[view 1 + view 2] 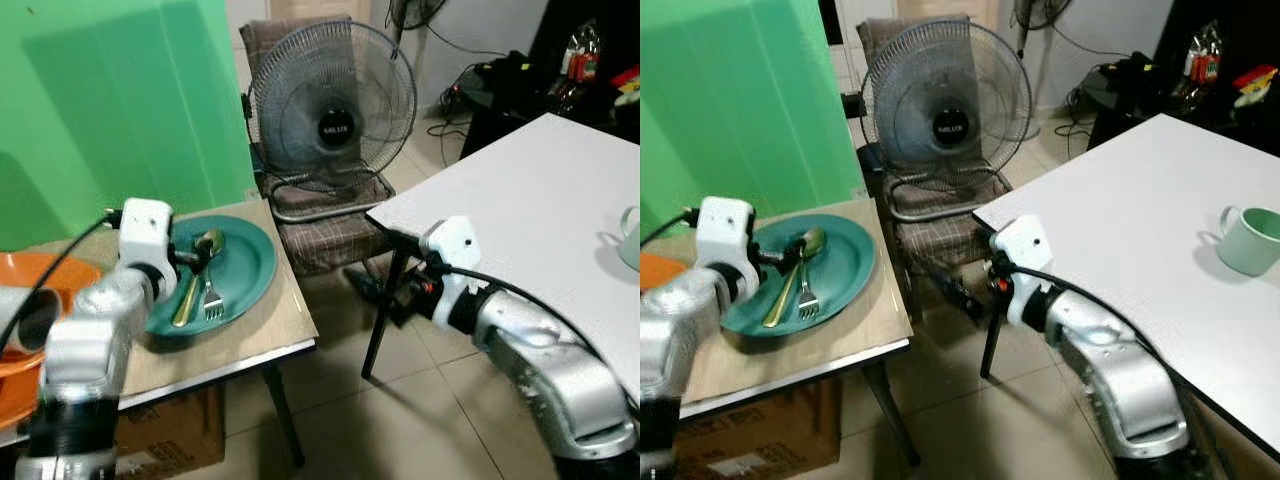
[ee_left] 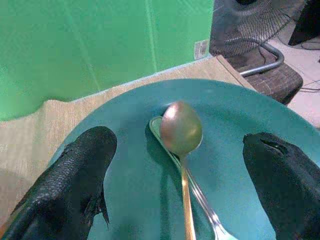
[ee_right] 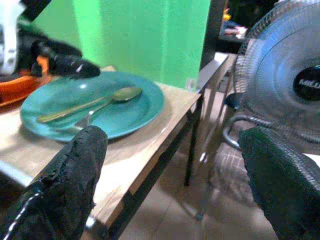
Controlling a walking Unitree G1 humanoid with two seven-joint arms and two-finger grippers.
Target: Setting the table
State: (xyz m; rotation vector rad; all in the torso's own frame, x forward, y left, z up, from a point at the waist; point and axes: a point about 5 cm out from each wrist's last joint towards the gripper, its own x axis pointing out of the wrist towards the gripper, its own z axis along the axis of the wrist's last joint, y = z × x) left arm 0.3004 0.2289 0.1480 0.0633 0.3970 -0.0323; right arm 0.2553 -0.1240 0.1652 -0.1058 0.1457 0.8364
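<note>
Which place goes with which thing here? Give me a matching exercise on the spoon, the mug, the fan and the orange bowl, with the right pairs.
Things:
1. spoon
2. mug
3. fan
4. orange bowl

Places:
A. on the chair
B. on the white table
C. in the teal plate, beside a fork
D. on the wooden table, on the robot's left of the plate

Pairs: 1-C, 2-B, 3-A, 4-D

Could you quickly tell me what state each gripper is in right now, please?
Left gripper: open, fingers either side of the spoon on the teal plate, holding nothing.
Right gripper: open, empty, in the gap between the two tables.
</note>
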